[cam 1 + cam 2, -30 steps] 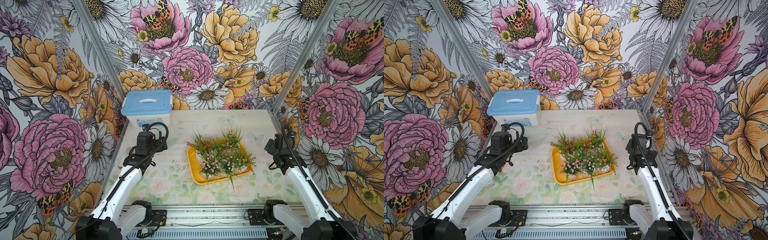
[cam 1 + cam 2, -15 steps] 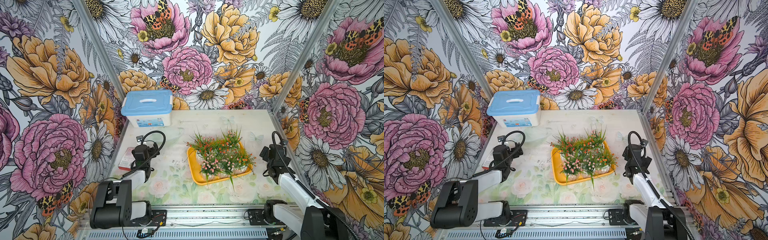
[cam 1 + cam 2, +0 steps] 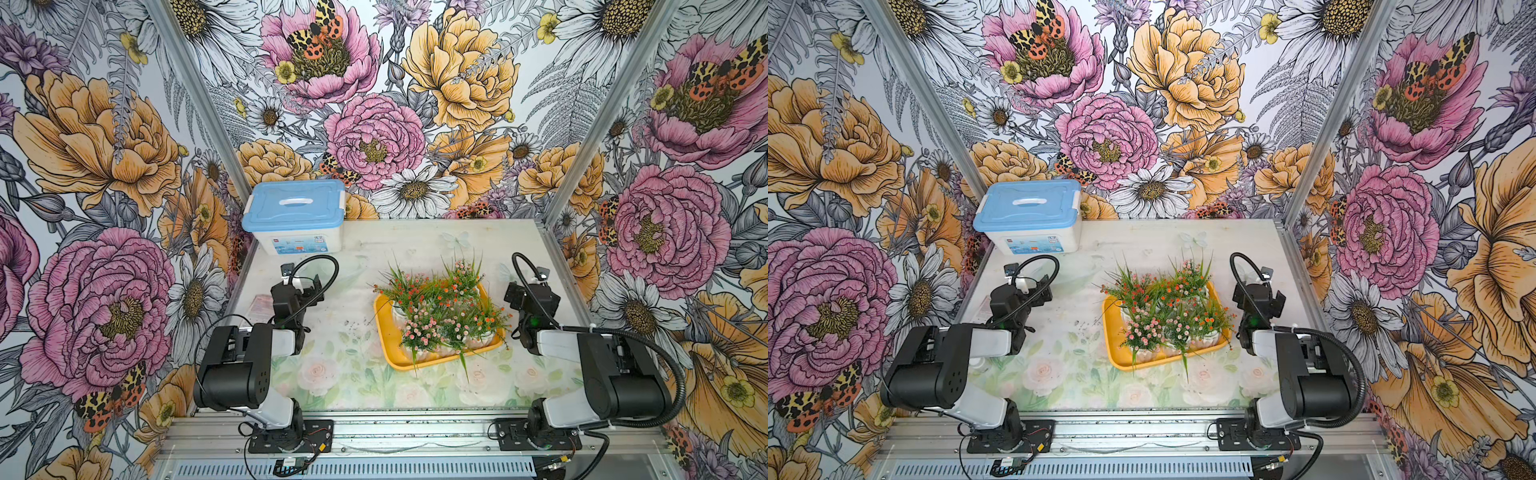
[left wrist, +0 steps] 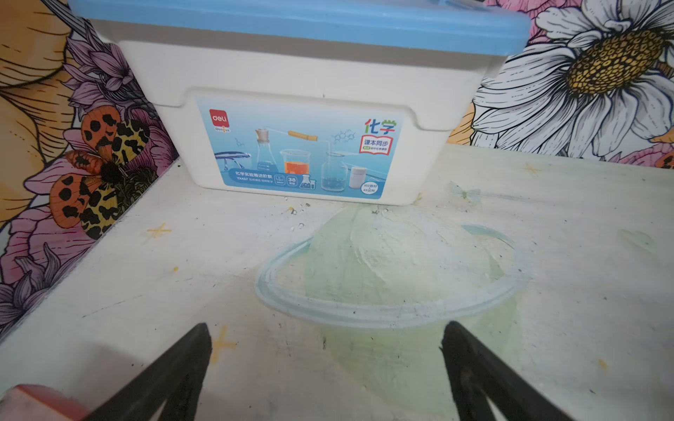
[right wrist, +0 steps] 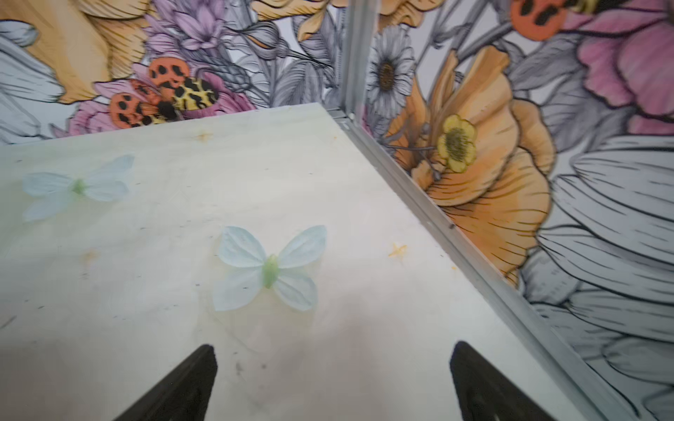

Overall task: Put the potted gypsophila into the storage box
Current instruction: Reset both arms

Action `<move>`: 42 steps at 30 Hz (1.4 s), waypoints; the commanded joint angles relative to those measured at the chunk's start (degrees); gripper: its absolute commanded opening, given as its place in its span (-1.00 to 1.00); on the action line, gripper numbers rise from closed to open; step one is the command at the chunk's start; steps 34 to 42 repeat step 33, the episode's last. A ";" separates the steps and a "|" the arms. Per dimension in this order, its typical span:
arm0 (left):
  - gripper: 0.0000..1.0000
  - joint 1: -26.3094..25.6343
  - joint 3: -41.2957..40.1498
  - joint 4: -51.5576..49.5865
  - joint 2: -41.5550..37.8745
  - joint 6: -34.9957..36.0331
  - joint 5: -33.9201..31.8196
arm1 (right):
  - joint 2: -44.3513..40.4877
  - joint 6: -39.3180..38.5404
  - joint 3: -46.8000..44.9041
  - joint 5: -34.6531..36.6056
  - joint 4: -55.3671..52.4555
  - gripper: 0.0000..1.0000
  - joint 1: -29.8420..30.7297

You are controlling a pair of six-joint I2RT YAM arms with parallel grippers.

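Several potted gypsophila [image 3: 440,311] [image 3: 1169,309], green sprigs with orange-red and pink blossoms in white pots, stand packed together in the yellow storage box [image 3: 381,322] [image 3: 1111,332] at the table's middle right. My left gripper [image 3: 307,289] [image 3: 1038,293] [image 4: 326,350] hovers low over bare table to the left of the box, open and empty, facing the back. On the box's right side my right gripper [image 3: 525,293] [image 3: 1258,295] [image 5: 333,361] is open and empty too, facing the back right corner. Neither wrist view shows the plants or the box.
A white bin with a light-blue lid [image 3: 295,208] [image 3: 1030,208] [image 4: 310,109] stands in the back left corner. A small pink object [image 3: 262,305] [image 4: 33,401] lies at the table's left edge beside the left arm. Metal frame posts [image 5: 352,58] and patterned walls enclose the table.
Both arms have folded back and down toward the front rail, bringing the grippers low beside the box. Both grippers stayed open; the plants and box have not moved.
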 commanded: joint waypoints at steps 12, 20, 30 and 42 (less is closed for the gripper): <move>0.98 -2.30 -0.61 4.59 0.28 1.17 -5.85 | 3.29 -3.05 -1.61 -7.18 14.26 0.99 -1.03; 0.98 -3.16 -1.18 5.55 0.11 1.95 -6.58 | 2.83 -3.03 -2.25 -7.09 14.76 0.99 -0.98; 0.98 -1.77 -0.57 4.24 0.19 1.16 -3.59 | 2.76 -2.89 -2.27 -7.04 14.67 0.99 -1.01; 0.98 -2.11 -0.99 4.88 -0.01 1.68 -3.27 | 2.68 -2.96 -2.35 -6.99 14.70 0.99 -0.92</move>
